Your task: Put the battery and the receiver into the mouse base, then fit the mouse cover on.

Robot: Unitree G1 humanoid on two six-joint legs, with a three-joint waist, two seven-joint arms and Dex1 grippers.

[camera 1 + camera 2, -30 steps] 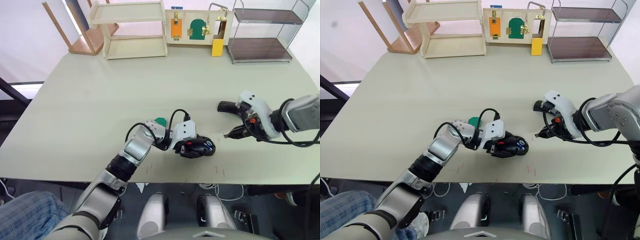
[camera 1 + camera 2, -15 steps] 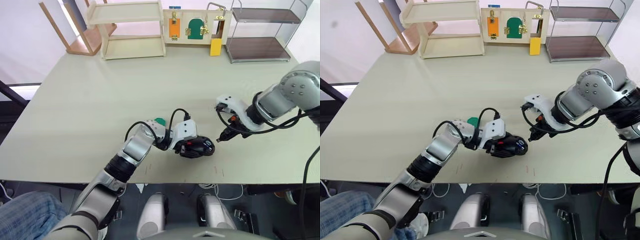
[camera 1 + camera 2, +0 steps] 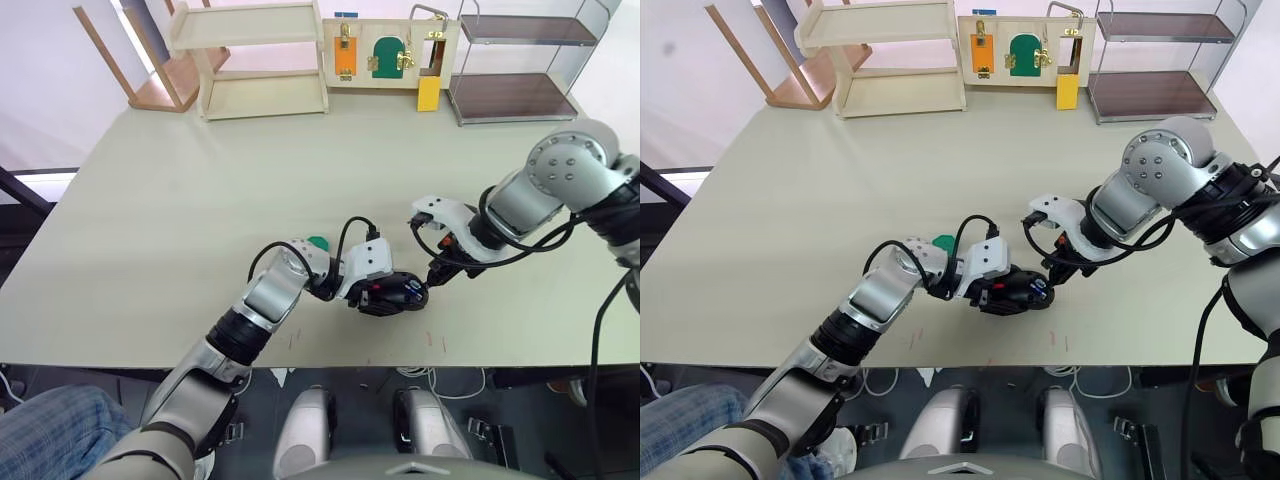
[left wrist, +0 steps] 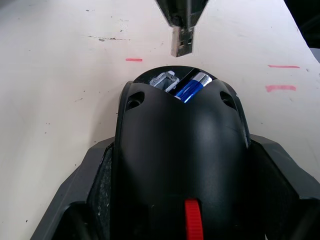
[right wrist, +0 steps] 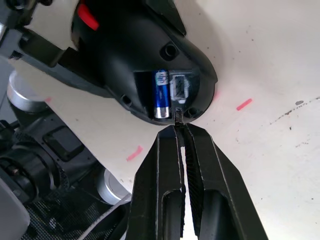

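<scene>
My left gripper (image 3: 386,291) is shut on the black mouse base (image 3: 398,293), holding it on the table near the front edge. The blue battery (image 4: 192,86) lies in the base's open compartment, beside an empty metal-lined slot (image 4: 165,80). My right gripper (image 3: 435,276) is shut on the receiver (image 4: 181,41), a small metal USB stub. Its tip hangs just off the open end of the base, a short gap from the slot. In the right wrist view the receiver (image 5: 178,115) pokes out between the closed fingers (image 5: 167,155). The mouse cover is hidden.
A green disc (image 3: 318,242) lies behind my left wrist. At the far edge stand a wooden shelf (image 3: 262,60), a latch board (image 3: 385,52), a yellow block (image 3: 428,95) and a wire rack (image 3: 515,70). Red marks (image 3: 435,342) dot the table's front edge.
My right gripper has carried the receiver leftward, from well right of the mouse base to just at its open end. The left gripper and the base have stayed put.
</scene>
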